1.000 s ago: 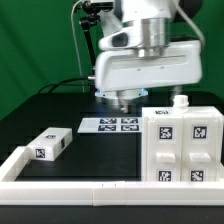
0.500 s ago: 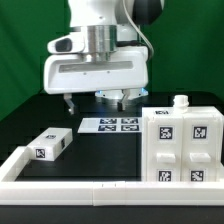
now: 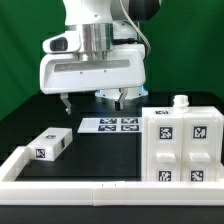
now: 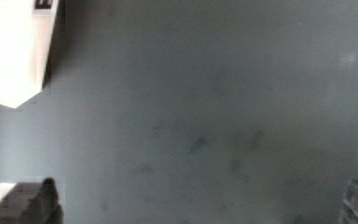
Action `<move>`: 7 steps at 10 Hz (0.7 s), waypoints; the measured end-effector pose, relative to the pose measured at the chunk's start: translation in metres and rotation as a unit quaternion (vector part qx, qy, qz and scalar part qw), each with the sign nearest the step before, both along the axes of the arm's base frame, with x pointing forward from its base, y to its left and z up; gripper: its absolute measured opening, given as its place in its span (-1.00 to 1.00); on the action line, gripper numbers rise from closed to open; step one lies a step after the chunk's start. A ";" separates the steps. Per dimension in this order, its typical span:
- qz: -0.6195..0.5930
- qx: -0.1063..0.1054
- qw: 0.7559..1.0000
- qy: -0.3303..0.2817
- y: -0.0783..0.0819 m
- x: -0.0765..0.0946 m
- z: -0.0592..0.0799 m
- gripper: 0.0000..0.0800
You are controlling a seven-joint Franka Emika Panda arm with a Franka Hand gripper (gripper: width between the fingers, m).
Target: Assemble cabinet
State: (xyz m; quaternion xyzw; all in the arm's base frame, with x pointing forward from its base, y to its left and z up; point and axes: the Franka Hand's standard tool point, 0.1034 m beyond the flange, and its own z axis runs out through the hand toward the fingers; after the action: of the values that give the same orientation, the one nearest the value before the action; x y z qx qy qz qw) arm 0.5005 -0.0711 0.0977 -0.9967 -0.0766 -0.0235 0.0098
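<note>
The cabinet (image 3: pixel 181 146) is a white blocky box with black-and-white tags on its front. It stands on the dark table at the exterior view's right, with a small white knob on top. A small white tagged block (image 3: pixel 48 144) lies at the exterior view's left. My gripper (image 3: pixel 96 101) hangs open and empty above the table's back middle, left of the cabinet and apart from it. In the wrist view the gripper (image 4: pixel 194 205) has its two fingertips (image 4: pixel 25 205) wide apart over bare dark table. A white flat piece (image 4: pixel 12 55) shows at one corner; I cannot tell which part it is.
The marker board (image 3: pixel 110 125) lies flat on the table below the gripper. A white rail frame (image 3: pixel 60 182) edges the table's front and left. A green backdrop stands behind.
The arm has swung from above the cabinet's side toward the exterior view's left. Most of that move came in the first half second. The gripper stays open and empty.
</note>
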 end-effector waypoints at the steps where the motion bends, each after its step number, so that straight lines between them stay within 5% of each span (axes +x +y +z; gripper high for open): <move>1: -0.001 0.000 1.000 0.000 -0.001 0.000 0.000 0.99; 7: -0.044 -0.013 0.999 -0.001 -0.086 -0.033 -0.019 0.99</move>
State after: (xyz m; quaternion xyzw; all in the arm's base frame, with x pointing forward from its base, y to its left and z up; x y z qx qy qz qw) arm 0.4677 -0.1570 0.0785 -0.9992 -0.0331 -0.0240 -0.0044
